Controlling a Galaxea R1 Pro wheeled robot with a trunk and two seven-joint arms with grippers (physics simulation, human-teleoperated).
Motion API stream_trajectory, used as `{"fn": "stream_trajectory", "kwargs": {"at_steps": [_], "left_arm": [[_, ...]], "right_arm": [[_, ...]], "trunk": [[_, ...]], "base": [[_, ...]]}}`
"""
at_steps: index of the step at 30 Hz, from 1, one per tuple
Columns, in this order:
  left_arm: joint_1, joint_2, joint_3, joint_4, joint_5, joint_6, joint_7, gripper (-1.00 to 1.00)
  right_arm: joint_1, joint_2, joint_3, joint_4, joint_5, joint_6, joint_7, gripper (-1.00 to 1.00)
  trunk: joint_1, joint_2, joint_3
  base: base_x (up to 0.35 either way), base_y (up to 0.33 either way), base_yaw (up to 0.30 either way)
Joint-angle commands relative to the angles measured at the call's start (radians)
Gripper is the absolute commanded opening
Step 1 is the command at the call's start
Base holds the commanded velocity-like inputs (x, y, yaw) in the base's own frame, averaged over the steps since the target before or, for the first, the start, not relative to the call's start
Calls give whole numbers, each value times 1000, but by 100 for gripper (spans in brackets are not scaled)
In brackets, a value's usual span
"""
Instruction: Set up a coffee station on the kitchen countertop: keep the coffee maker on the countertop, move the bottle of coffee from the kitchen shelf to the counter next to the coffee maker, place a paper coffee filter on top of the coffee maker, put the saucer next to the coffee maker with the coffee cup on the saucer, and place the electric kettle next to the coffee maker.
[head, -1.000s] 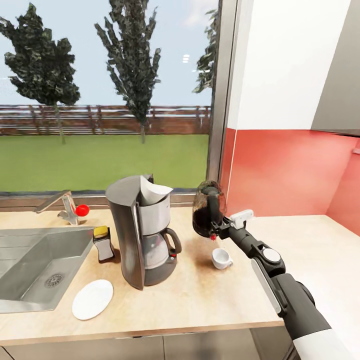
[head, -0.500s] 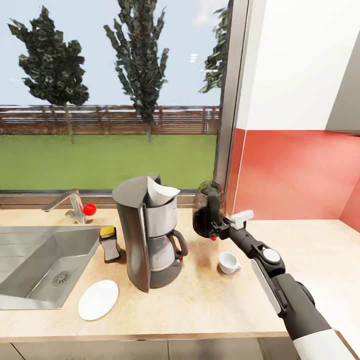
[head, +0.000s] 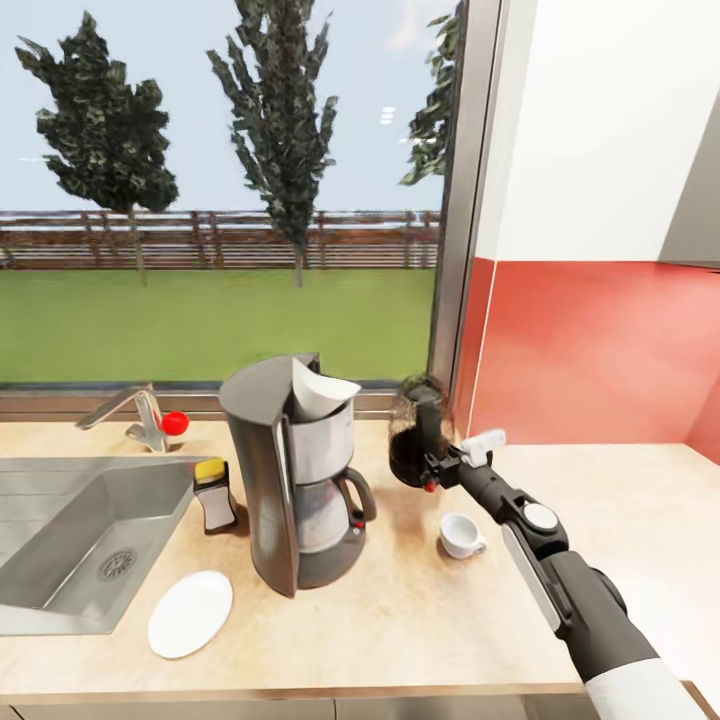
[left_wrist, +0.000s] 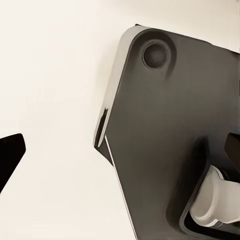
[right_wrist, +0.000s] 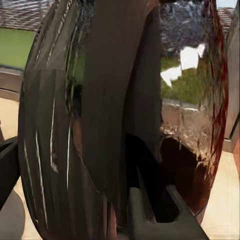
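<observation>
One right gripper clamped on the black handle of the electric kettle, held upright just right of the coffee maker, apparently a little above the kitchen countertop. Paper coffee filter sitting in the maker's top. Coffee cup on the counter below the arm; saucer near the front edge, bottle of coffee between sink and maker. Left claw's state: cannot tell.

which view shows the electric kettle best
The head view: the whole electric kettle shows there, held by its black handle in the right gripper beside the coffee maker. The right wrist view gives a close look at its glass wall and handle. The left wrist view looks elsewhere.
</observation>
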Motion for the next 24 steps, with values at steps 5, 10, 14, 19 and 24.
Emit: {"fn": "stream_trajectory", "kwargs": {"at_steps": [5,10,14,19,24], "left_arm": [[0,0,-5,2,10,-5,-7,100],[0,0,-5,2,10,-5,-7,100],[0,0,-5,2,10,-5,-7,100],[0,-4,-5,2,10,-5,-7,100],[0,-4,-5,2,10,-5,-7,100]], "right_arm": [[-1,1,2,37,-16,4,-1,-100],[-1,2,3,44,-14,-28,-1,-100],[-1,2,4,98,-16,-90,-1,-100],[-1,10,5,145,-17,-140,0,-100],[-1,19,6,183,-17,-165,0,-100]], "trunk": [[1,-2,-2],[1,-2,-2],[1,-2,-2],[1,-2,-2],[1,-2,-2]], "base": [[106,0,0],[4,0,0],[0,0,0],[0,0,0],[0,0,0]]}}
